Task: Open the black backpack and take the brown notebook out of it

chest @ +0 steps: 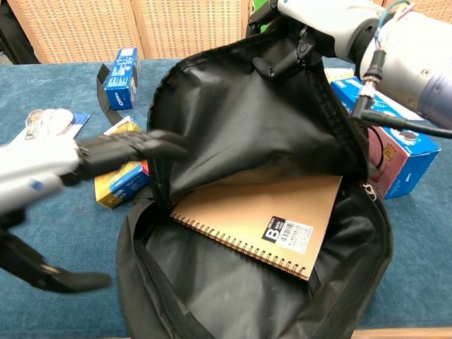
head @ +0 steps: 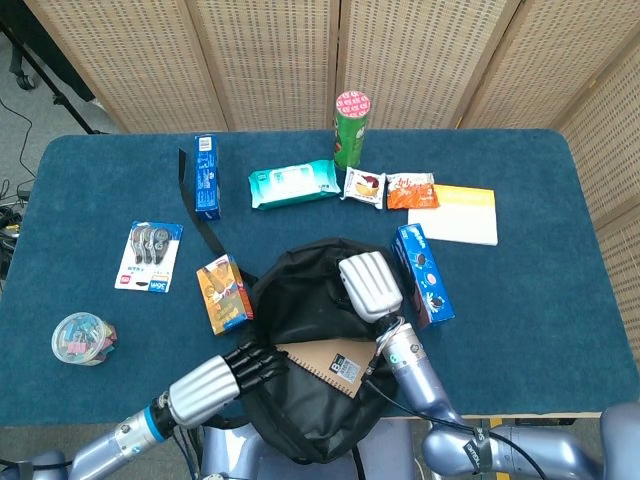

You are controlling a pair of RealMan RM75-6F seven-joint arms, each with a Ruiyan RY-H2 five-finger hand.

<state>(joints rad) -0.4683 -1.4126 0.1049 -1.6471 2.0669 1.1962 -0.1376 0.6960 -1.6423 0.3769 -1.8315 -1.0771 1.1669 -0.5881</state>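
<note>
The black backpack (head: 300,300) (chest: 240,134) lies unzipped at the table's front edge. My right hand (head: 370,285) (chest: 311,21) grips its upper flap and holds it raised. Inside, the brown spiral notebook (head: 325,365) (chest: 268,219) lies flat with a black "B" label showing. My left hand (head: 225,375) (chest: 106,155) is open with its fingers stretched out toward the bag's left rim, close to the notebook's spiral edge; I cannot tell whether it touches the bag.
An orange snack box (head: 223,292) (chest: 120,169) lies just left of the bag, a blue cookie box (head: 422,275) (chest: 392,152) just right. Further back lie a blue box (head: 206,176), wipes (head: 294,184), a green can (head: 351,128), snacks and a yellow pad (head: 455,213). A clip jar (head: 82,338) stands front left.
</note>
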